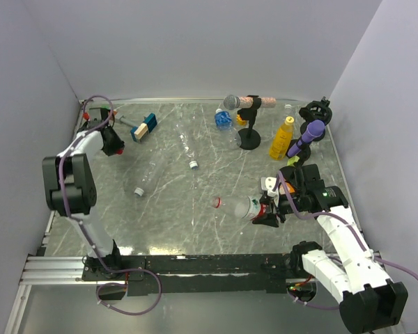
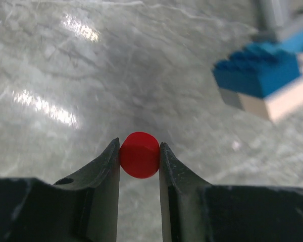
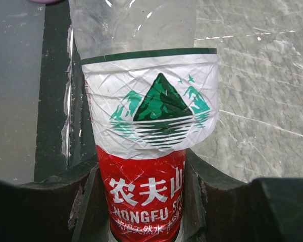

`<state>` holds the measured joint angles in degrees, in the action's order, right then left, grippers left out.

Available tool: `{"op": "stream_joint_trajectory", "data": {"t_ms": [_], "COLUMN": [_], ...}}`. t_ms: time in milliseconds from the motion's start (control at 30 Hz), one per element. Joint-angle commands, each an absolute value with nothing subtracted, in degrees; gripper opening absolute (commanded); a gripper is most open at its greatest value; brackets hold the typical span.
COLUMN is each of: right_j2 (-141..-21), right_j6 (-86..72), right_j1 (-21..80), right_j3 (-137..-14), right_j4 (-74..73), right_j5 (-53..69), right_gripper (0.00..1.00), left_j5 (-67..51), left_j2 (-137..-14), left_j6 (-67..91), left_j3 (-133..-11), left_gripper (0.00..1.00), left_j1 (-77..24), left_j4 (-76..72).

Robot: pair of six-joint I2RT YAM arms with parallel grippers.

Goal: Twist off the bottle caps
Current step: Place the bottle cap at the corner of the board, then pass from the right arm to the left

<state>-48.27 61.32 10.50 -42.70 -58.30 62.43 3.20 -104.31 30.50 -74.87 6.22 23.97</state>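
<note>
My left gripper (image 2: 139, 151) is shut on a small red bottle cap (image 2: 139, 155), held just above the marble table; in the top view this gripper (image 1: 113, 145) is at the far left. My right gripper (image 3: 141, 162) is shut around a clear bottle with a red-and-white label (image 3: 150, 126). In the top view that bottle (image 1: 245, 207) lies sideways in the right gripper (image 1: 268, 207), its red-ringed mouth (image 1: 217, 202) pointing left with no cap on it. Two clear bottles (image 1: 152, 175) (image 1: 187, 148) lie mid-table with white caps (image 1: 137, 190) (image 1: 194, 165).
A blue-and-tan block on a stick (image 1: 146, 127) (image 2: 262, 75) lies near the left gripper. At the back stand a grey microphone on a stand (image 1: 249, 139), a crushed blue bottle (image 1: 223, 120), a yellow bottle (image 1: 281, 138) and a purple microphone (image 1: 312, 132). Walls close in on both sides.
</note>
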Motion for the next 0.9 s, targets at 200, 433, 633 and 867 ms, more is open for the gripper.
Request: {"op": "stream_joint_trajectory", "data": {"t_ms": [200, 433, 633, 867], "right_j2": [-47.55, -48.08, -48.25, -49.31], "right_j6": [61.96, 61.88, 61.52, 61.79], "right_j1": [10.55, 10.55, 10.55, 10.46], "right_j3": [-42.8, -42.98, -43.15, -43.42], "right_j4": [-57.31, -57.39, -57.39, -57.92], "right_j5": [63.55, 63.54, 63.98, 65.3], "right_gripper": [0.36, 0.36, 0.36, 0.37], "left_j5": [3.43, -0.86, -22.28, -50.42], "left_j2": [-112.5, -102.33, -80.81, -53.82], "left_j6": [27.6, 24.62, 24.34, 39.78], "left_j3": [-84.55, -82.54, -64.29, -38.18], "left_gripper": [0.45, 0.81, 0.97, 0.97], "left_j1": [7.03, 7.03, 6.33, 0.98], "left_j4": [29.53, 27.6, 12.43, -23.41]}}
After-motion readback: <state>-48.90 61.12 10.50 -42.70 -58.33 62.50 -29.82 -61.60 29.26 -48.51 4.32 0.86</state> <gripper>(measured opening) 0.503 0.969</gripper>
